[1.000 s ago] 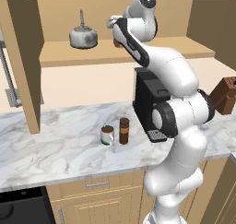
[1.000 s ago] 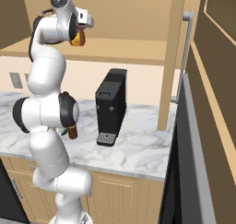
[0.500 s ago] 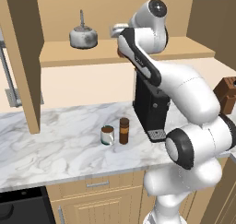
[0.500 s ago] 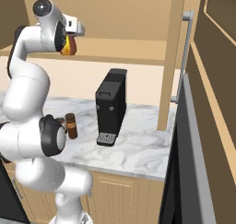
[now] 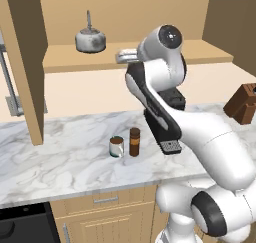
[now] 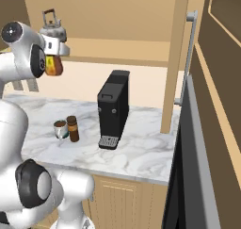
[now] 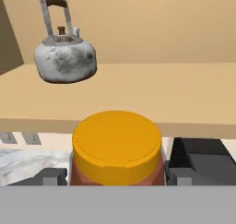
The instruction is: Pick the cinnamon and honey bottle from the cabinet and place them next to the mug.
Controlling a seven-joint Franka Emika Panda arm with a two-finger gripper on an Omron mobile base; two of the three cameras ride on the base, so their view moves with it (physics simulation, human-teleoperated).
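The gripper [image 7: 115, 179] pinches the honey bottle [image 6: 53, 65]; it should stay upright, come down slowly, and land just beside the mug [image 5: 116, 146] and cinnamon [image 5: 134, 141].

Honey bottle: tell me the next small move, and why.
Probably lower it toward the counter beside the mug. The honey bottle hangs clamped between the fingers out in front of the cabinet shelf, well above the counter, while the cinnamon already stands next to the mug.
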